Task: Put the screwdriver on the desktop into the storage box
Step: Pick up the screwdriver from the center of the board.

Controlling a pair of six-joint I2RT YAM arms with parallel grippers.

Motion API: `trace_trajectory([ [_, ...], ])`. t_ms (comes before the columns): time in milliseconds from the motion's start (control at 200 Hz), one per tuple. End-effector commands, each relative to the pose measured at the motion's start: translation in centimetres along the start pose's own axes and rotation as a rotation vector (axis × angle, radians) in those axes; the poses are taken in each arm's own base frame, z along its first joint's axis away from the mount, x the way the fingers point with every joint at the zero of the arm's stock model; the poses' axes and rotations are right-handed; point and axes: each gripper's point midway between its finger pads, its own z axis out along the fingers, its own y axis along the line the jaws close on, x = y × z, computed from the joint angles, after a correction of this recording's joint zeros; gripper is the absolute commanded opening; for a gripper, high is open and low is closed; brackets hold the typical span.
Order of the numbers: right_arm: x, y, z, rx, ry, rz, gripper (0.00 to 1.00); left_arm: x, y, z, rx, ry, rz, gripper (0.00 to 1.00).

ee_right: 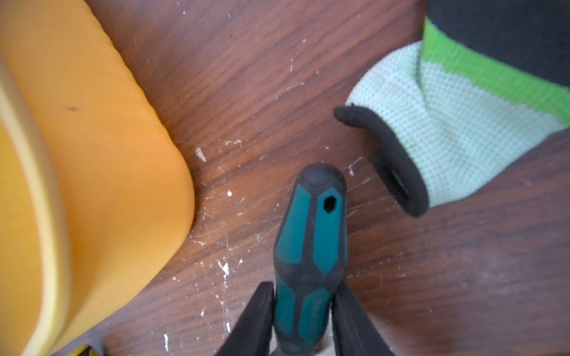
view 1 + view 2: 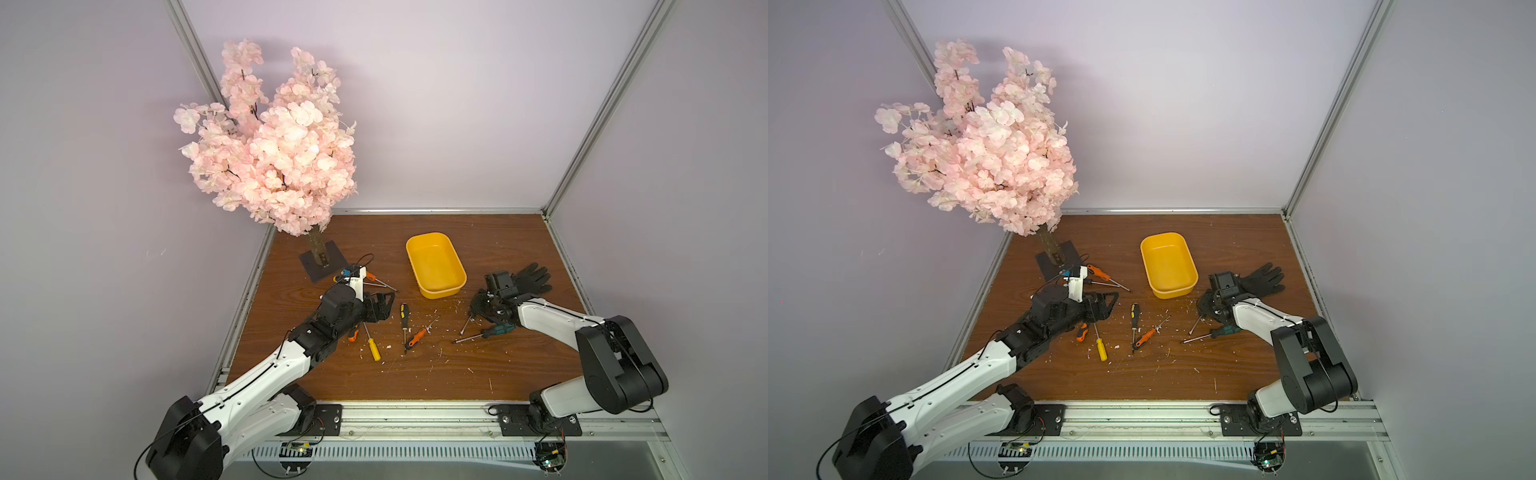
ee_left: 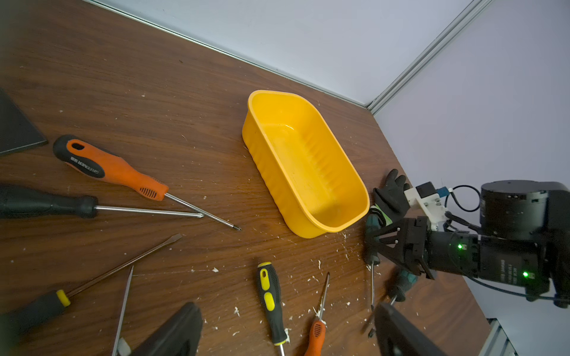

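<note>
Screwdriver [image 1: 310,246], teal-and-black handle, pinched by right tool [image 1: 303,289]; left tool [image 2: 381,307] spread; yellow storage box [image 1: 108,154] beside it, glove [image 1: 447,123] near.

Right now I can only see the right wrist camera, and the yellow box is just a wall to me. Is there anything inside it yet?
Observer: No. In both top views the storage box is empty.
Operator: Is the teal screwdriver in my right gripper the only teal one?
Observer: No. A second teal screwdriver lies on the desktop, close beside your arm.
Operator: What's the other arm doing?
Observer: The left gripper is open and holds nothing. It hovers well above the desktop on the blossom tree side.
</note>
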Motion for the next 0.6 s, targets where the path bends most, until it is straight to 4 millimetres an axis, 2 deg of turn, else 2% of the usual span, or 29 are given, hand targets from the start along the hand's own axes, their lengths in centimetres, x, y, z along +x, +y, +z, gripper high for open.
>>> trace_trajectory([
  [0,2.1,-2.8,1.0,0.097,0.054,0.023,0.32,0.4,0.3,-0.3,-0.012,-0.004,-0.011,0.91],
  [155,2.3,-2.3,1.2,0.067,0.063,0.038,0.29,0.6,0.5,-0.4,-0.015,-0.005,-0.017,0.91],
  [310,1.6,-0.7,0.5,-0.005,0.04,0.06,0.26,0.3,0.3,-0.4,-0.012,-0.012,-0.017,0.91],
  [590,-2.0,3.2,-3.5,-0.162,-0.088,0.098,0.25,-0.2,0.0,-0.2,-0.009,-0.015,-0.005,0.91],
])
